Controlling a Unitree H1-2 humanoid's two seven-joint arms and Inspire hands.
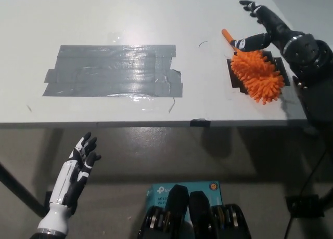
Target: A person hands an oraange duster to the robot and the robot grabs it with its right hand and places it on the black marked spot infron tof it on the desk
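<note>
1. The desk, white and wide, fills the upper part of the head view; its near edge runs straight across the middle of the picture.
2. A grey tape patch covers a broad area on the desk's left-centre. It plays no part in the task.
3. The right hand, black, is over the desk's far right corner, fingers spread apart and holding nothing. One fingertip appears to lie at or just beside the duster's handle; whether it touches I cannot tell.
4. The orange duster lies on the desk, its fluffy head resting on the black marked spot, which shows only at its left and right margins around the head. The short orange handle points up and left, off the mark.
5. The left hand, white, rests low at the lower left, below the desk edge, fingers loosely apart and empty.
6. Step in hand, as I judge it: the placing looks done and the hand has let go, so this is the release and withdrawal stage.
7. The next move calls for lifting the right hand clear, up and back toward the robot's right, without brushing the handle or dragging the fluffy head off the mark. The duster looks light, so a snagged fingertip could easily shift it.
</note>
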